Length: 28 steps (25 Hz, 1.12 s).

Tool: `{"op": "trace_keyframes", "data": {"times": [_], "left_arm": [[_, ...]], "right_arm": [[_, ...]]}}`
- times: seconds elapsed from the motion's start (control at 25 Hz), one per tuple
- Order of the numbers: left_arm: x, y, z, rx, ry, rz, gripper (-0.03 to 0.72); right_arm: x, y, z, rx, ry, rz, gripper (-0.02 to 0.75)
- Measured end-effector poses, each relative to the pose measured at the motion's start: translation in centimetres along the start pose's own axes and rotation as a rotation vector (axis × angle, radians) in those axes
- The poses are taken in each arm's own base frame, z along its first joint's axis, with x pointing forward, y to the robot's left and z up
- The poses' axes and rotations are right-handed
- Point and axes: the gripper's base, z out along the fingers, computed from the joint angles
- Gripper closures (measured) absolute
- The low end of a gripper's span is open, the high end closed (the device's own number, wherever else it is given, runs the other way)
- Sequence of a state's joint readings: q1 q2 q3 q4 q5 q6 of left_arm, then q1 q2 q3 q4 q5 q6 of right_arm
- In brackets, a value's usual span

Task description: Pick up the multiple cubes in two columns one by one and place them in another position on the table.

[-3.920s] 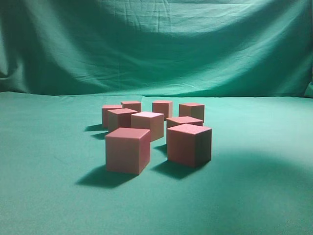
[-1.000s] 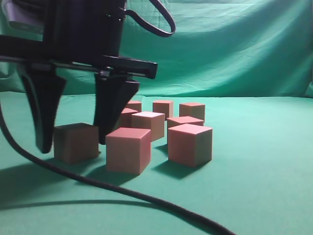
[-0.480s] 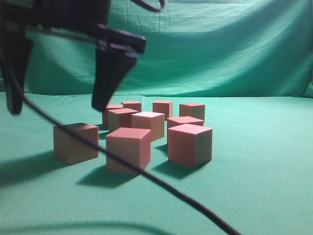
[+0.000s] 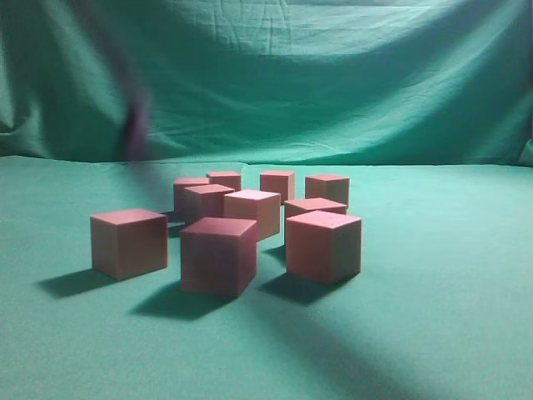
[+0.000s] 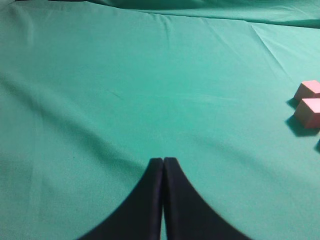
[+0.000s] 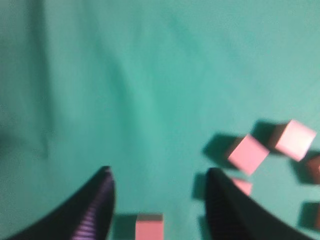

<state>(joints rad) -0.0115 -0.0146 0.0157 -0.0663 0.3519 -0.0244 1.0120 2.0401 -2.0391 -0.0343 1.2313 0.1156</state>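
Now: ten cubes on the green cloth, both claws empty

Low on the table, the exterior view shows pink cubes grouped in the middle of the green cloth [image 4: 450, 333]. A lone cube [image 4: 129, 242] sits apart at the near left, resting flat. Just right of it stand a shaded front cube [image 4: 218, 256] and a front right cube [image 4: 323, 246]; neither touches the other. Behind these, seven more cubes [image 4: 251, 212] cluster toward the far side in rough rows.

A dark blurred streak at the upper left may be an arm, too smeared to tell.

From the left wrist view, the left gripper [image 5: 163, 165] has its black fingers pressed together with nothing between them, above bare cloth; two cubes show at the right edge.

From the right wrist view, blurred, the right gripper [image 6: 159, 177] is spread wide and holds nothing, high above the cloth. One cube [image 6: 149, 226] lies below, between its fingers, and others lie to the right.
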Motion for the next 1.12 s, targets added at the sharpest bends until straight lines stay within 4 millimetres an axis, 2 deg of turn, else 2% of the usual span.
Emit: {"op": "trace_keyframes", "data": {"times": [0.08, 0.2, 0.32, 0.44, 0.56, 0.72, 0.88, 1.12], "left_arm": [[0.0, 0.0, 0.0, 0.0, 0.0, 0.0, 0.688], [0.0, 0.0, 0.0, 0.0, 0.0, 0.0, 0.688], [0.0, 0.0, 0.0, 0.0, 0.0, 0.0, 0.688], [0.0, 0.0, 0.0, 0.0, 0.0, 0.0, 0.688], [0.0, 0.0, 0.0, 0.0, 0.0, 0.0, 0.688], [0.0, 0.0, 0.0, 0.0, 0.0, 0.0, 0.688], [0.0, 0.0, 0.0, 0.0, 0.0, 0.0, 0.688], [0.0, 0.0, 0.0, 0.0, 0.0, 0.0, 0.688]], "right_arm": [[-1.1, -0.2, -2.3, 0.02, -0.083, -0.006, 0.428], [-1.4, -0.6, -5.8, 0.041, -0.165, -0.009, 0.632], [-0.9, -0.9, -9.4, 0.051, -0.23, -0.007, 0.738], [0.2, -1.3, -13.3, 0.069, -0.3, -0.006, 0.738], [2.0, -1.9, -16.4, 0.095, -0.34, -0.007, 0.738], [5.5, -2.5, -18.7, 0.114, -0.329, -0.009, 0.738], [9.6, -2.9, -19.4, 0.113, -0.317, -0.01, 0.738], [16.4, -3.5, -20.8, 0.081, -0.404, 0.018, 0.738]]}}
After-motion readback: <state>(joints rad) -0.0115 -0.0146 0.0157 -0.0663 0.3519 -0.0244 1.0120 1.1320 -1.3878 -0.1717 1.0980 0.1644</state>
